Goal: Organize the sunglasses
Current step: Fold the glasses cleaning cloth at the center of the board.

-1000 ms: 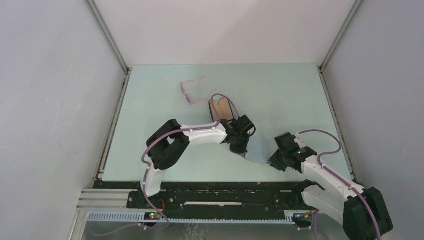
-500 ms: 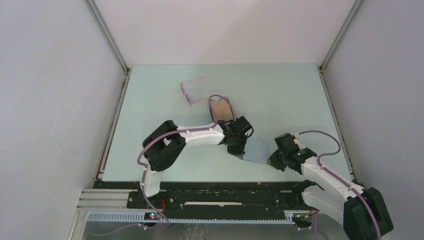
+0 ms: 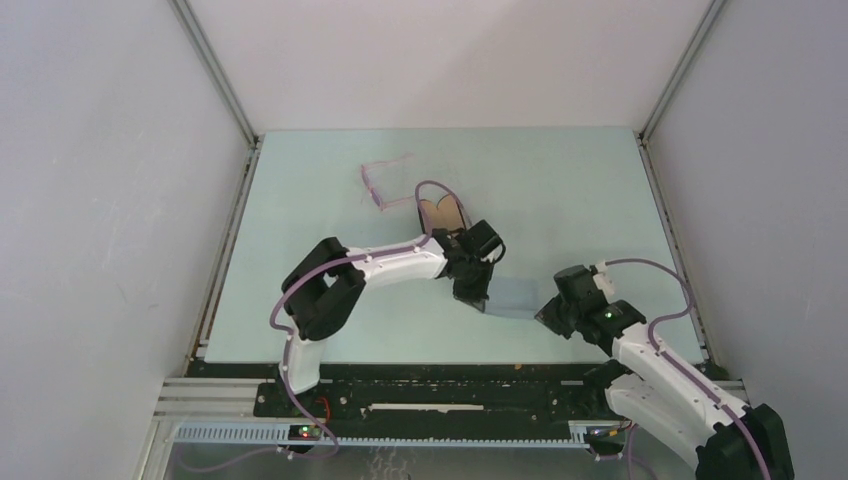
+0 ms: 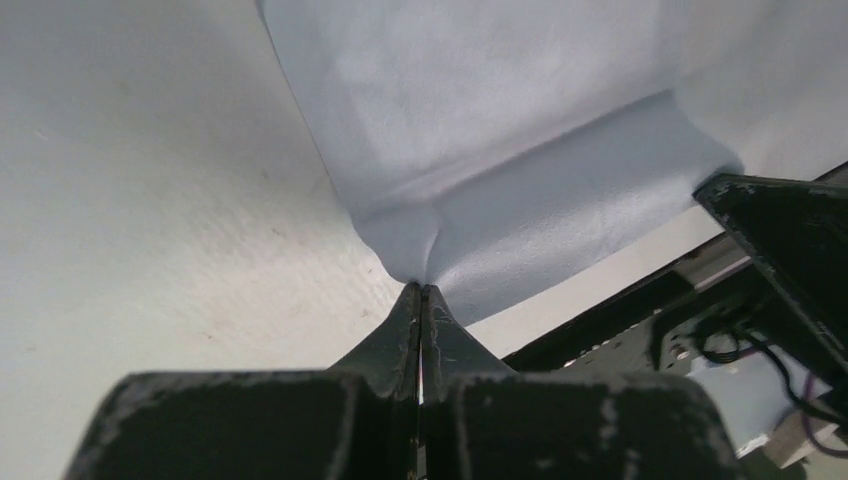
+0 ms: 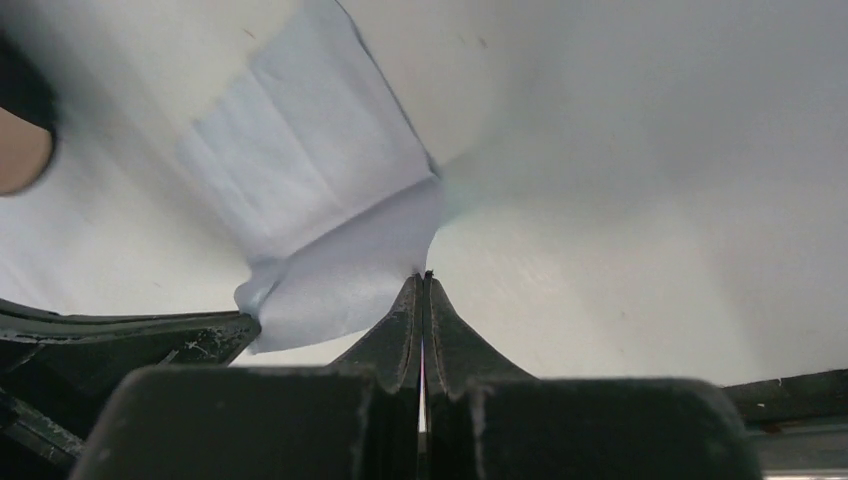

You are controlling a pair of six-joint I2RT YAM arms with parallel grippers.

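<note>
The sunglasses, a thin pale pink-purple frame, lie on the table at the back left, apart from both grippers. A small blue-grey cloth is stretched between the two grippers near the front middle. My left gripper is shut on the cloth's left corner, its tips pinching a fold. At the opposite corner my right gripper is shut on the cloth, which reaches its tips.
A black oblong case with tan lining lies open just behind the left wrist, between the sunglasses and the cloth. Grey walls close in the table on three sides. The black rail runs along the near edge.
My right gripper has shut on the cloth's corner and risen slightly. The left gripper has lifted its corner a little, and the cloth now hangs taut between them.
</note>
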